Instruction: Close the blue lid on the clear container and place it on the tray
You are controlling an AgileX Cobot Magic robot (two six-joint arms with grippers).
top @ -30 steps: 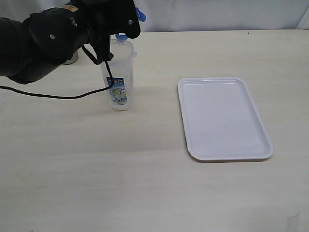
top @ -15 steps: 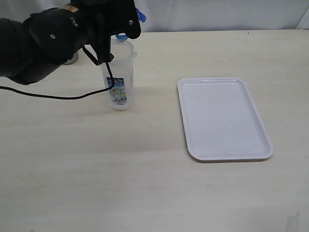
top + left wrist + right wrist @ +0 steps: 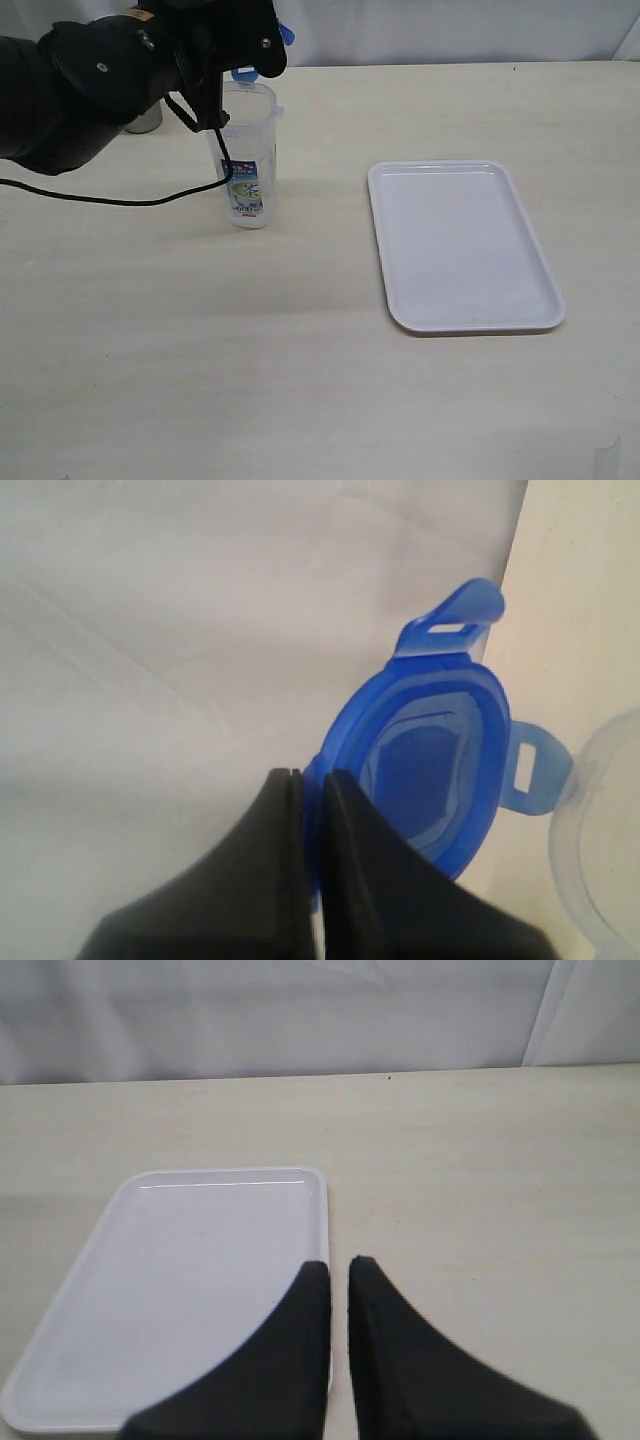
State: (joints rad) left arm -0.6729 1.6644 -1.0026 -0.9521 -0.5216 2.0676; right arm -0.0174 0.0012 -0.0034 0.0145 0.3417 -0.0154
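The clear container (image 3: 248,150) stands upright on the table, left of the tray (image 3: 460,245). My left gripper (image 3: 310,778) is shut on the rim of the blue lid (image 3: 430,750) and holds it on edge just above and behind the container's open mouth (image 3: 600,850). In the exterior view only small bits of the blue lid (image 3: 286,36) show past the black arm. My right gripper (image 3: 338,1265) is shut with nothing in it, held up short of the tray; it does not show in the exterior view.
A grey steel cup (image 3: 146,118) peeks out behind the left arm at the back left. A black cable (image 3: 150,200) loops down from the arm across the container's front. A white backdrop runs along the table's far edge.
The left arm has shifted slightly to the left with the lid still held. The container and tray have not moved.
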